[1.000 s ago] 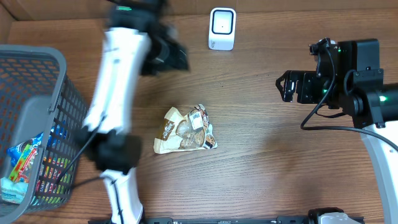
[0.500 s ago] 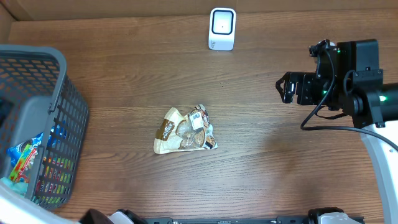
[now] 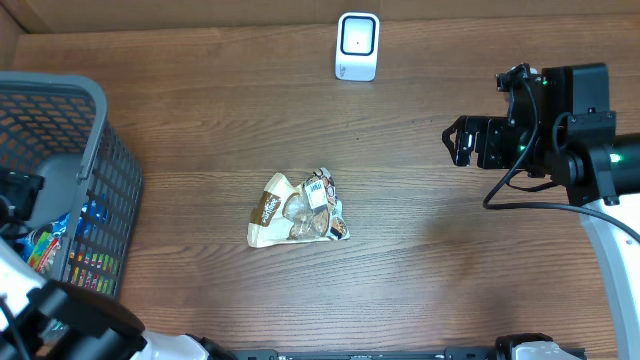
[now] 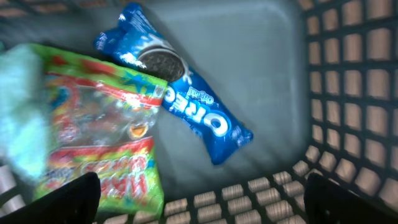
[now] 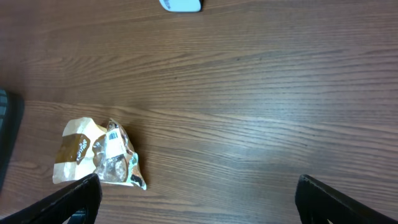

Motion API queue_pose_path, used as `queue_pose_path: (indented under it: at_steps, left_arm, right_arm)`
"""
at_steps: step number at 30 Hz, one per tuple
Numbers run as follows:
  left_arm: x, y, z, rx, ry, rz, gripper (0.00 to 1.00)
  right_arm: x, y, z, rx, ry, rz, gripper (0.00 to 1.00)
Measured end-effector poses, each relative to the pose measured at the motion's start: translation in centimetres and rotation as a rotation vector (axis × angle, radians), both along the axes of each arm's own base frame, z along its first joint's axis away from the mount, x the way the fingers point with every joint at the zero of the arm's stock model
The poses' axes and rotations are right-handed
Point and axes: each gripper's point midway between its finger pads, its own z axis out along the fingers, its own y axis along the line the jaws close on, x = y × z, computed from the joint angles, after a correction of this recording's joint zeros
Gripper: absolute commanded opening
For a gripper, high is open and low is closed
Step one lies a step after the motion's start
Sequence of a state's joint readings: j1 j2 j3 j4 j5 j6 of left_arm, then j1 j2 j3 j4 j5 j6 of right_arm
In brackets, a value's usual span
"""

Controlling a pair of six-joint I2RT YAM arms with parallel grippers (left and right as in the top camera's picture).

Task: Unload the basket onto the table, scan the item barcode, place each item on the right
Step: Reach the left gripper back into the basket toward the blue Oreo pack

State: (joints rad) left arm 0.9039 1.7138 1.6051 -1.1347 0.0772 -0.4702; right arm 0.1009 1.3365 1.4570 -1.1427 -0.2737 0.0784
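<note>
Your left gripper (image 4: 202,202) points downward, its jaws spread wide with nothing between them; your left arm (image 3: 75,325) bends in at the near left corner of the overhead view; your right gripper (image 3: 458,140) hangs at the right side, aimed leftward, jaws wide apart and empty; your right arm (image 3: 610,190) is folded behind it.

The brown wooden table (image 3: 420,250) carries a crumpled bag (image 3: 297,210) lying flat near its middle, a white scanner (image 3: 357,46) at the far edge, well apart from it, and a grey mesh basket (image 3: 112,170) at the left.
</note>
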Motion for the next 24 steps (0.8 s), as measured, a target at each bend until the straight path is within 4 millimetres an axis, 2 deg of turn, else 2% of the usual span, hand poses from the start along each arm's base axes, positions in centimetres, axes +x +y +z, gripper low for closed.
queue_pose_path:
  at_steps: [7, 12, 15, 18, 24]
  left_arm:
    - [1.7, -1.1, -8.4, -0.075, 0.073, 0.091, 0.94]
    - [2.9, -2.1, -11.9, -0.049, 0.142, 0.160, 0.94]
    - [3.7, -2.8, -12.7, -0.019, 0.173, 0.186, 0.89]
    - [4.5, -3.2, -12.9, 0.016, 0.183, 0.202, 0.80]
    - [4.0, -2.7, -12.7, 0.068, 0.214, 0.232, 0.74]
  right_arm:
    - [0.1, 0.0, 0.0, 0.001, -0.003, 0.000, 1.00]
    - [0.0, 0.1, 0.0, 0.004, -0.002, 0.002, 1.00]
    - [0.0, 0.1, 0.1, 0.007, -0.001, 0.005, 1.00]
    - [0.0, 0.2, 0.1, 0.008, -0.001, 0.005, 1.00]
    - [0.0, 0.2, 0.1, 0.009, -0.001, 0.006, 1.00]
